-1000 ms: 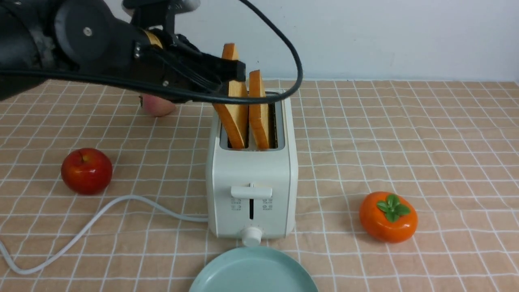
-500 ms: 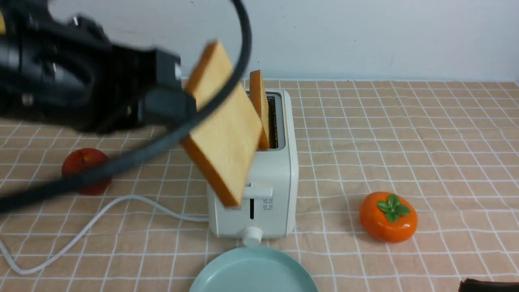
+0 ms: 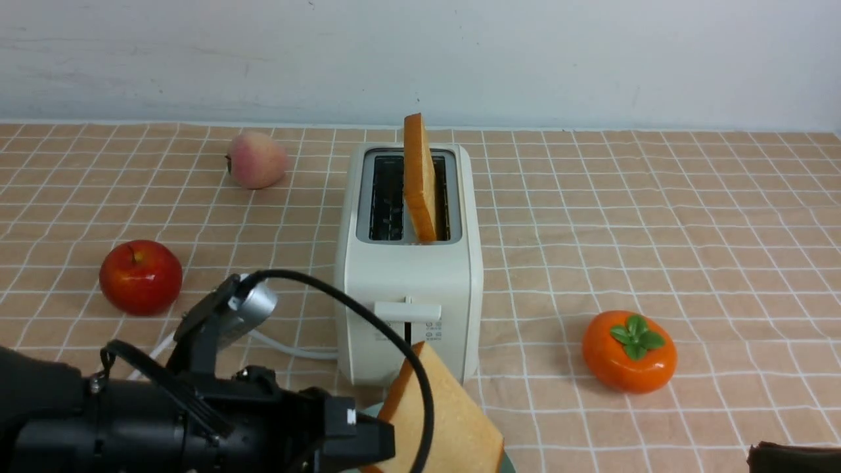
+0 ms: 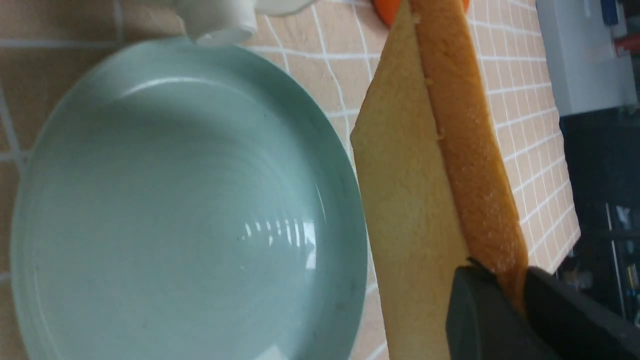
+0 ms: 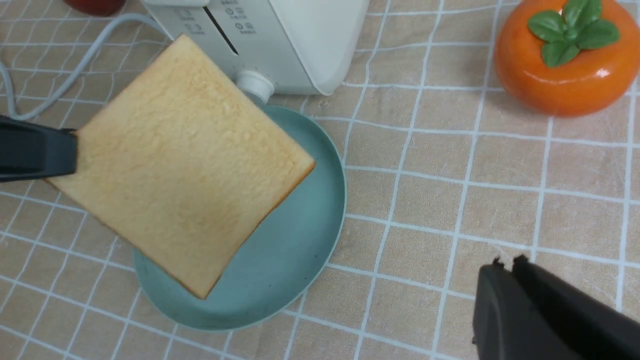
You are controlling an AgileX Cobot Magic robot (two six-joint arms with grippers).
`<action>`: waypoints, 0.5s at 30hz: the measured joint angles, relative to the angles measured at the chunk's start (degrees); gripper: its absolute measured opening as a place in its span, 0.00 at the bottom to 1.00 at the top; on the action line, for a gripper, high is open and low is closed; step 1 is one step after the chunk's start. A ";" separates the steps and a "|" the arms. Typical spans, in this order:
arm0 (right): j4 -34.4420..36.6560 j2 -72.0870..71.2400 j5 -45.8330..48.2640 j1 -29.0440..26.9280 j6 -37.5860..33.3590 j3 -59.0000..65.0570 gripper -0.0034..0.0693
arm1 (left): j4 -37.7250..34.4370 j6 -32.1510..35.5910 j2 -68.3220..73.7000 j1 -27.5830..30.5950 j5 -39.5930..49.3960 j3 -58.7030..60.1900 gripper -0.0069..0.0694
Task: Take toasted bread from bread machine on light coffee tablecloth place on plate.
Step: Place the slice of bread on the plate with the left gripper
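"What's your left tool (image 4: 492, 295) doing?"

"It's clamped on one slice of toasted bread (image 3: 443, 417) by a corner, and I have that slice tilted on edge above the plate (image 5: 280, 260)."

"And the right tool (image 5: 507, 267)?"

"Its fingers look closed together, with nothing between them. I'm leaving it out of this."

"What worries you most?"

"The grip. With a single corner pinched, I reckon the slice could pivot if its lower edge meets the plate too soon. If I let go while it stands this steep, it may tip over and slide past the rim."

"Anything close by?"

"The bread machine (image 3: 410, 282). Its white knob (image 5: 255, 86) sits right by the plate's edge, so a wide swing of the bread could knock it. My arm's black cable (image 3: 424, 394) loops across the slice in the front view, and I'd judge it might drag on the bread as I lower."

"What about the second slice (image 3: 420, 184)?"

"It's upright in the toaster's right-hand slot, poking well out. If I lay the first one across the middle, the second may have to overlap it and could slip off."

"So your next move?"

"Turn it flatter, ease down, then release gently. The persimmon (image 3: 629, 351) is well apart, so I'm not fretting about that."
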 joint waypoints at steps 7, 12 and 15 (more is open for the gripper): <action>-0.04 0.00 -0.11 0.00 0.00 0.00 0.09 | -7.76 8.17 8.33 0.00 0.48 0.93 0.17; -0.04 0.00 -0.23 0.00 0.00 0.00 0.10 | -5.53 8.48 11.92 0.00 0.96 0.93 0.31; -0.04 0.00 -0.26 0.00 0.00 0.00 0.11 | -1.55 8.53 12.02 0.00 0.25 0.93 0.42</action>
